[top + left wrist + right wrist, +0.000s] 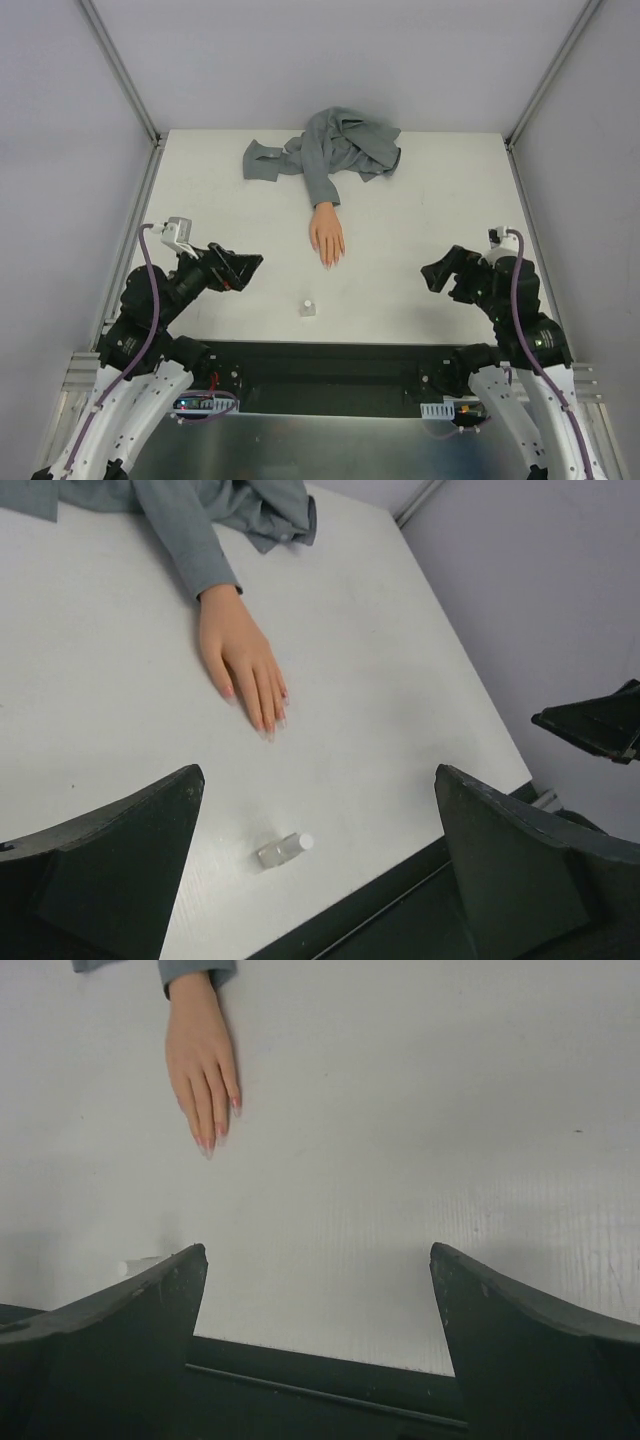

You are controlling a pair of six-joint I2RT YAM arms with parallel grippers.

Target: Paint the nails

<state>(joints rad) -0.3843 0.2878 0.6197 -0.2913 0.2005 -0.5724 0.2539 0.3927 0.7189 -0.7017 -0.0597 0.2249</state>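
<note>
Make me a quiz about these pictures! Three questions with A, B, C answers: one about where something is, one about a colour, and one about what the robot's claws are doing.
1. Where is the small white bottle?
A) On the table, between the mannequin hand and the robot's side
B) At the far back edge
C) On top of the hand

2. What colour is the sleeve on the hand?
A) Red
B) Grey
C) Yellow

3. How are the left claw and the right claw?
A) Both open, holding nothing
B) Both shut tight
C) One holds the bottle

Answers:
1 A, since the top view shows the bottle on bare table, nearer the robot than the hand.
2 B, since the cloth at the wrist is grey in every view.
3 A, since each wrist view shows a wide, empty gap.
</note>
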